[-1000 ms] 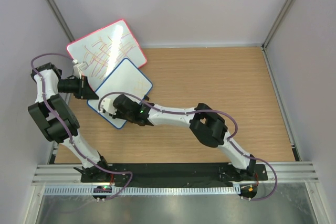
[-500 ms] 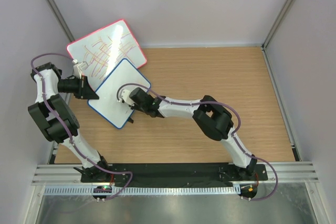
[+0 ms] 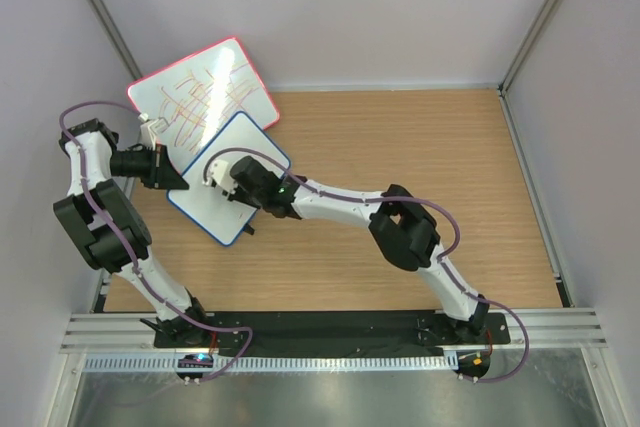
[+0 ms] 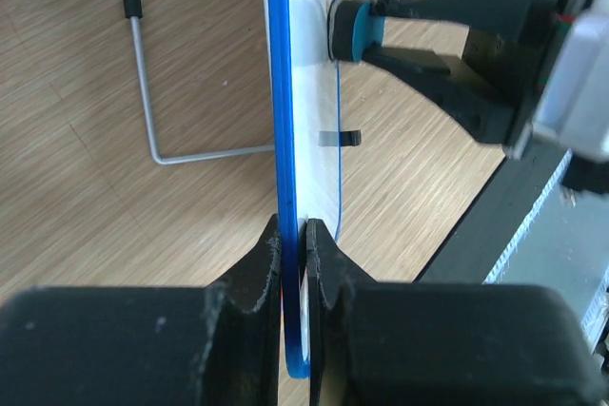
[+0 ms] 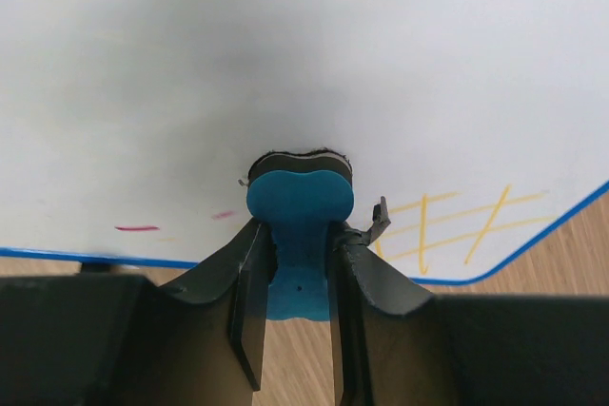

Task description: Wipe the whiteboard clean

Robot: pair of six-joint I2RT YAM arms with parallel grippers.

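Note:
The whiteboard [image 3: 258, 150], square with a thin blue frame, stands tilted at the left of the table. My left gripper [image 3: 178, 183] is shut on its left edge; in the left wrist view the fingers [image 4: 293, 235] pinch the blue frame [image 4: 277, 92]. My right gripper [image 3: 222, 179] is over the board's middle, shut on a blue eraser [image 5: 300, 199] whose dark pad presses on the white surface [image 5: 285, 45]. The eraser [image 4: 348, 29] also shows touching the board in the left wrist view. Yellow scribbles [image 5: 466, 225] sit near the board's corner, and a short red mark [image 5: 138, 228] lies near its edge.
A larger red-framed board [image 3: 205, 97] with many scribbles leans behind the whiteboard at the back left. A bent metal wire stand [image 4: 143, 92] lies on the wood behind the board. Grey walls close in on three sides, and the black base rail [image 3: 320, 327] runs along the near edge.
My right gripper has carried the eraser from the board's lower part up toward its middle and a little right. The left gripper and the board have stayed put.

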